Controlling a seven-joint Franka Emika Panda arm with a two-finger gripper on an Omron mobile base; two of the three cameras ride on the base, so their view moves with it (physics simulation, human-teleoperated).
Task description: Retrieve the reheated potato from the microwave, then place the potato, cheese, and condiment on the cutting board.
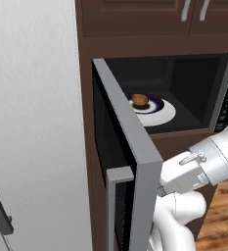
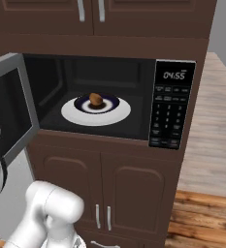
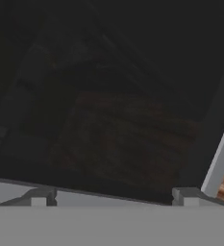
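The microwave stands open, its grey-framed door swung out to the left. Inside, the small brown potato lies on a dark blue plate on the white turntable. My hand reaches in from the right, low at the door's free edge, and the frame hides its fingers there. In the hand view my gripper is open, fingertips wide apart, right up against the door's dark glass. Nothing is between the fingers. The cheese, condiment and cutting board are out of view.
Brown cabinet doors sit below the microwave and more cabinets above it. A tall pale grey panel fills the left side. Wooden floor lies to the right. The door juts toward the base.
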